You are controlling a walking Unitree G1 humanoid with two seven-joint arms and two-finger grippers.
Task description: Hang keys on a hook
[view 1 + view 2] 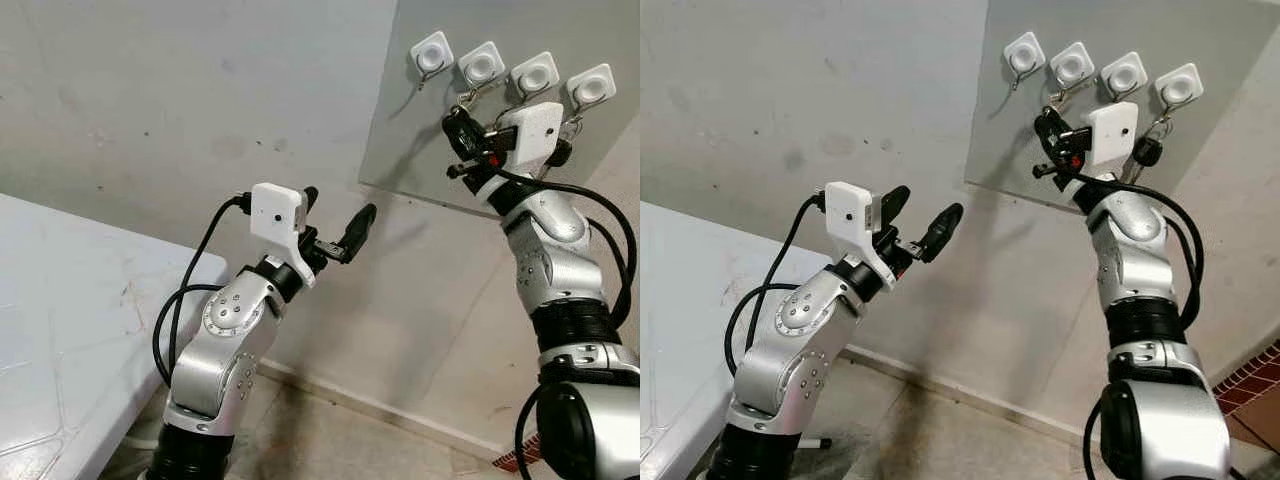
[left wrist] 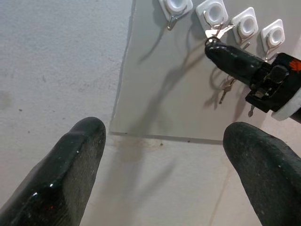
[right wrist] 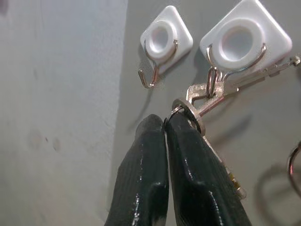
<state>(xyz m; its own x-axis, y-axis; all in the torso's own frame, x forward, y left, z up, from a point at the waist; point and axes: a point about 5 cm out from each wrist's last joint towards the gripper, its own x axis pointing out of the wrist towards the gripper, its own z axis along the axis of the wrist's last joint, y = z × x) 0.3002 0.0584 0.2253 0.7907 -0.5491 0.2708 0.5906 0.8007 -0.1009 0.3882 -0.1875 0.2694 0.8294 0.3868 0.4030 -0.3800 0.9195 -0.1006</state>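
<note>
Several white square hooks sit in a row on a grey wall panel (image 1: 420, 140). My right gripper (image 3: 165, 123) is raised to the second hook (image 3: 239, 43) and is shut on the ring of a set of silver keys (image 3: 202, 94). The metal piece joined to the ring is at that hook's wire. The first hook (image 3: 162, 40) beside it is bare. Other keys (image 2: 226, 89) dangle from the hooks farther right. My left gripper (image 1: 340, 222) is open, held out in the air below and left of the panel, with nothing between its fingers (image 2: 70, 165).
A white table (image 1: 70, 320) stands at the left. A plain grey wall runs behind everything, with a floor skirting (image 1: 380, 405) below. A red-tiled patch (image 1: 1250, 385) shows at the lower right.
</note>
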